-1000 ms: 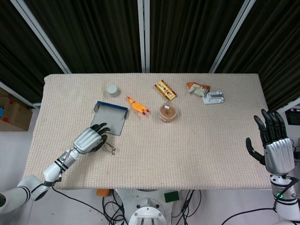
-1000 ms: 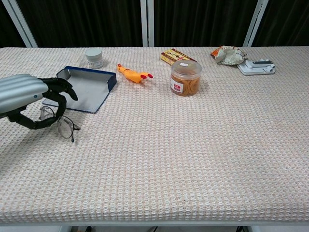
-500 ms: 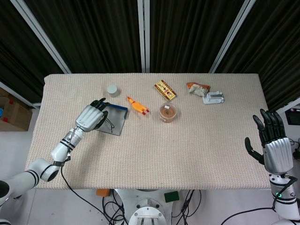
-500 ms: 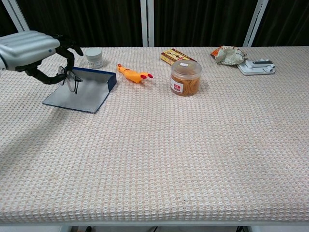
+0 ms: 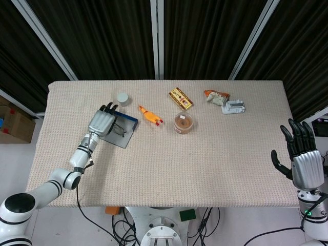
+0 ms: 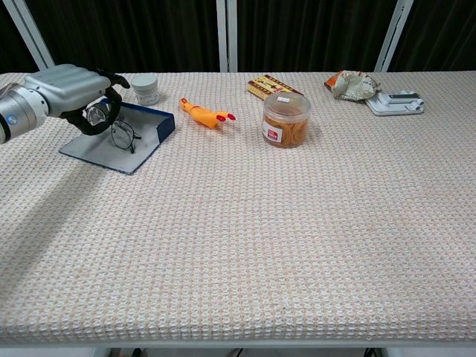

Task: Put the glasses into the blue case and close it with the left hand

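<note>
Beige woven table – left hand is letting go of the glasses in the open blue case, right hand spread, holding nothing.

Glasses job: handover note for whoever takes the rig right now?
Left hand: over the open blue glasses case, letting go of the thin wire-framed glasses, which rest on the grey lining.
Right hand: off the right table edge, open, holding nothing.
Done: glasses picked up and brought over the case.
Left: release the glasses inside, withdraw, close the lid with the left hand.
</note>
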`<action>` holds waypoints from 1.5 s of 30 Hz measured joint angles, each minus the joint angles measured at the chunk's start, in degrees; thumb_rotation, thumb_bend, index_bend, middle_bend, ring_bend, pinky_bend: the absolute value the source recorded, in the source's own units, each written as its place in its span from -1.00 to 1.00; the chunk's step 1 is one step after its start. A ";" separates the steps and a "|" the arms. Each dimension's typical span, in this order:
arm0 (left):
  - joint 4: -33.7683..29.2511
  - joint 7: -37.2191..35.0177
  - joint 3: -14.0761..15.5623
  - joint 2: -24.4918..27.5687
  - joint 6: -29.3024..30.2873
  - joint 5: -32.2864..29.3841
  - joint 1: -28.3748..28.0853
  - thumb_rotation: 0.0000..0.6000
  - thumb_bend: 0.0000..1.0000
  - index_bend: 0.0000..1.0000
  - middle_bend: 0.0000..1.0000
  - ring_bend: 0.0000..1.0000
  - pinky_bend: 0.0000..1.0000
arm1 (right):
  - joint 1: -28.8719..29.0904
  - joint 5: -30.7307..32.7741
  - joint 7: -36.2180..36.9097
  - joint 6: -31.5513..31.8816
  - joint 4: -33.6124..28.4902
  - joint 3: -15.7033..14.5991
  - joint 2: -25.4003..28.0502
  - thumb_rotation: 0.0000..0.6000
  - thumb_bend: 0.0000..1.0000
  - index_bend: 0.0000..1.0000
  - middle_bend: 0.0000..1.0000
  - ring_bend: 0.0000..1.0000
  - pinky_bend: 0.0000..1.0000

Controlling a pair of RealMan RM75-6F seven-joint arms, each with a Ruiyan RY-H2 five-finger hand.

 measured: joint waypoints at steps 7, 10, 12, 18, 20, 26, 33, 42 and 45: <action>1.67 0.01 -0.26 -1.70 -0.56 -0.44 -1.55 1.00 -0.15 0.29 -0.84 -0.94 -0.64 | -0.06 0.61 0.60 -0.13 0.49 0.17 0.15 1.00 -0.04 -1.00 -1.00 -1.00 -1.00; 2.46 0.28 -0.51 -2.09 -1.03 -0.97 -1.95 1.00 -0.15 0.29 -0.84 -0.94 -0.64 | -0.05 0.72 0.85 -0.26 0.76 0.11 0.03 1.00 -0.04 -1.00 -1.00 -1.00 -1.00; 2.89 0.45 -0.67 -2.32 -1.30 -1.23 -2.31 1.00 -0.15 0.29 -0.85 -0.94 -0.64 | -0.03 0.78 0.98 -0.33 0.96 0.08 -0.10 1.00 -0.03 -1.00 -1.00 -1.00 -1.00; 3.20 0.37 -0.61 -2.82 -0.27 -0.41 -3.35 1.00 -0.15 0.29 -0.85 -0.94 -0.64 | 0.05 1.08 1.18 -0.64 1.28 0.07 -0.28 1.00 -0.02 -1.00 -1.00 -1.00 -1.00; 3.74 0.26 -0.56 -3.14 -0.23 -0.30 -3.63 1.00 -0.15 0.29 -0.85 -0.94 -0.64 | 0.05 1.07 1.10 -0.71 1.28 0.00 -0.27 1.00 -0.01 -1.00 -1.00 -1.00 -1.00; 5.96 0.09 -0.03 -4.09 -0.62 0.01 -4.19 1.00 -0.21 -0.18 -0.88 -0.94 -0.64 | -0.18 1.31 1.05 -0.81 1.16 -0.14 0.00 1.00 -0.01 -1.00 -1.00 -1.00 -1.00; 6.87 -0.59 0.81 -4.59 0.40 0.87 -4.01 1.00 -0.25 -0.47 -0.91 -0.94 -0.64 | -0.32 1.30 1.06 -0.92 1.13 -0.37 0.15 1.00 -0.01 -1.00 -1.00 -1.00 -1.00; 4.75 -0.88 1.18 -3.37 3.92 1.71 -2.91 1.00 -0.28 -0.58 -0.91 -0.94 -0.64 | -0.50 1.24 0.91 -1.05 1.05 -0.65 0.26 1.00 -0.01 -1.00 -1.00 -1.00 -1.00; 3.17 -0.81 1.51 -2.57 6.48 2.43 -2.08 1.00 -0.33 -0.49 -0.91 -0.94 -0.64 | -0.54 1.31 0.99 -1.16 1.22 -0.73 0.13 1.00 -0.01 -1.00 -1.00 -1.00 -1.00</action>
